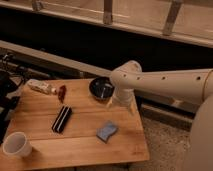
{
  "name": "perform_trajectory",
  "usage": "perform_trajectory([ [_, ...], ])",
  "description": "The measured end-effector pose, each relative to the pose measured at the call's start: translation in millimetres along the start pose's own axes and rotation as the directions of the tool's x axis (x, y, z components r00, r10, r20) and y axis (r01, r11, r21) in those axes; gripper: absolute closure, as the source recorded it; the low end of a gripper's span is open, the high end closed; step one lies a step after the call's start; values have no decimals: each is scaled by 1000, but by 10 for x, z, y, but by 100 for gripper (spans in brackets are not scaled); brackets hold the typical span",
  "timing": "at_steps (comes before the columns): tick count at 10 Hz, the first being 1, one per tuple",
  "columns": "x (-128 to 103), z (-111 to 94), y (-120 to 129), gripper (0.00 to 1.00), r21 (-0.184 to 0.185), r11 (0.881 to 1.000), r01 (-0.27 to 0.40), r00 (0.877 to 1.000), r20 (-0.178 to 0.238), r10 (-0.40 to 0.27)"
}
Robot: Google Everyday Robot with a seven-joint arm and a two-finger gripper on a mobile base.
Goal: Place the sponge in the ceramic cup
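The blue sponge (107, 131) lies flat on the wooden table (75, 145), near its right front part. The white ceramic cup (17, 145) stands upright at the table's front left corner, far from the sponge. My white arm reaches in from the right. Its gripper (116, 101) hangs over the table's right side, between the black bowl and the sponge, a short way above and behind the sponge. It holds nothing that I can see.
A black bowl (101, 87) sits at the back of the table just left of the arm. A long black bar (62, 119) lies mid-table. A wrapped snack (41, 87) and a small red item (62, 92) lie at the back left. Floor lies right of the table.
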Motion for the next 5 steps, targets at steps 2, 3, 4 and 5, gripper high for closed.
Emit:
perform_trajectory([
  [2, 36, 49, -23, 20, 7, 1000, -7, 1000, -9, 7],
  [3, 76, 114, -11, 20, 11, 1000, -11, 1000, -14, 12],
  [4, 125, 201, 19, 20, 12, 1000, -14, 1000, -20, 15],
  [5, 164, 256, 57, 20, 13, 1000, -15, 1000, -26, 15],
])
